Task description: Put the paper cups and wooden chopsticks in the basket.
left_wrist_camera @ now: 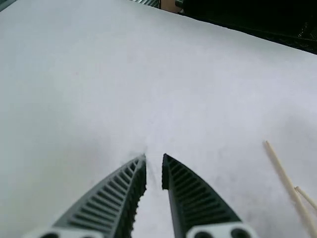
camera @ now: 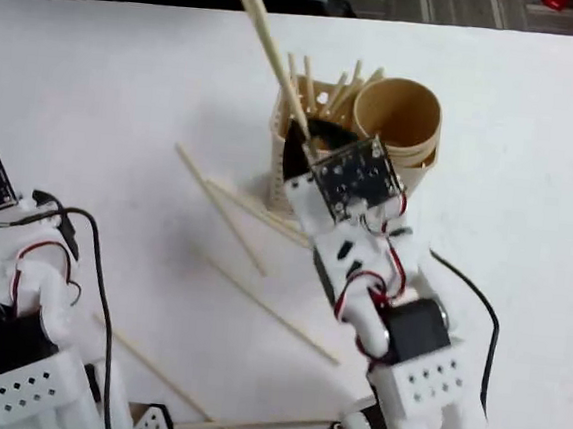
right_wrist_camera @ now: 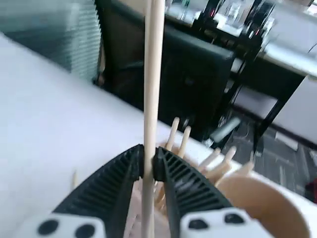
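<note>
Right gripper (right_wrist_camera: 151,159) pinches a chopstick (right_wrist_camera: 153,74) low on its shaft, long axis near upright, lower end right at the basket (camera: 278,179) mouth beside the cup (camera: 401,114), so release looks straight down; left gripper (left_wrist_camera: 153,158), slightly parted, hangs over tabletop (left_wrist_camera: 99,74) well apart.

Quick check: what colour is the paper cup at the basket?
The paper cup is plain light brown with no visible pattern. The high view shows it best.
</note>
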`<state>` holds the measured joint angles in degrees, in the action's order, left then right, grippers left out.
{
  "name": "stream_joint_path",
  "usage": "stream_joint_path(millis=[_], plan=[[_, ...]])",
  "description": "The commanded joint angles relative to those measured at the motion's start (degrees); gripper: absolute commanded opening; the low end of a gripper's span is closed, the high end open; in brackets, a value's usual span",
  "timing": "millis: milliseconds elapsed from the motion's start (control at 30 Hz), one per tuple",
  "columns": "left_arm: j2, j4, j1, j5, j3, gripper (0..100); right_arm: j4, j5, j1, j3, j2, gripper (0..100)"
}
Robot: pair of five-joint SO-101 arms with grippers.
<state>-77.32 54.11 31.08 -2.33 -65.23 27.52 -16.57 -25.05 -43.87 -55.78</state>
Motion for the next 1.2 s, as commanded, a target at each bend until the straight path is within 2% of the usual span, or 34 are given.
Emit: stream_joint_path(millis=[0,167,367,500,667,833,1000,1167], plan=[[-0.75,-1.14,0.4,0.44,0.18,7,-10.77,0.53,0.84,2.2,5.58,1.8],[-0.75,-1.14,0.31,0.44,0.18,7,-21.93,1.05,2.24,2.2,16.4,1.8],[-0.75,-1.14,0.31,0.44,0.18,7,-32.4,10.73,6.99,2.11,27.74,1.8],[-0.75,-1.32,0.31,0.44,0.18,7,-32.92,11.34,7.78,-0.62,31.16,1.8],[-0.75,-1.32,0.31,0.44,0.18,7,-32.4,11.34,6.37,-4.84,28.62,1.8],[-0.75,-1.32,0.31,0.44,0.18,7,-25.63,11.16,5.32,-5.71,27.12,1.8],[-0.75,-1.32,0.31,0.44,0.18,7,-20.26,7.38,5.23,-5.19,27.21,1.8],[-0.75,-1.23,0.22,0.44,0.18,7,-18.07,7.03,5.23,-5.1,26.59,1.8]])
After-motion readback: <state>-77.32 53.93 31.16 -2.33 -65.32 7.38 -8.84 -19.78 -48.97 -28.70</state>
